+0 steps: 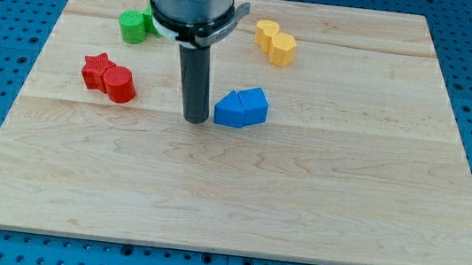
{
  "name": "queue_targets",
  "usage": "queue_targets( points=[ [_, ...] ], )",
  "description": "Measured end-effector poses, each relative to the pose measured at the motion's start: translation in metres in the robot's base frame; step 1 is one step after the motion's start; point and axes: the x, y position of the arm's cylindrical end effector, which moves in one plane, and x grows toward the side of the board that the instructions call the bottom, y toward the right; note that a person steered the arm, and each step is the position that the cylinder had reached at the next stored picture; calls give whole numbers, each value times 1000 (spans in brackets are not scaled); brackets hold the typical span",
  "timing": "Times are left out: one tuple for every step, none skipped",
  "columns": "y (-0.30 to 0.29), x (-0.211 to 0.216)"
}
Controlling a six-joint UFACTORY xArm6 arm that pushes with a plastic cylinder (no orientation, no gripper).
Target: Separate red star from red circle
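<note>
The red star lies at the view's left on the wooden board, touching the red circle on its right. My tip stands on the board to the right of the red pair, well apart from it, and close beside the left side of the blue blocks.
Two blue blocks sit together just right of my tip. A green circle with another green block behind it sits at the top left, partly hidden by the arm. Two yellow blocks sit at the top centre-right.
</note>
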Motion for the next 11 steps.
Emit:
queue_targets(
  points=[
    [-28,23],
    [-49,19],
    [-78,-6],
    [-97,-16],
    [-123,-19],
    [-145,-28],
    [-159,-44],
    [-161,-53],
    [-160,-72],
    [-147,-96],
    [-184,-72]
  ],
)
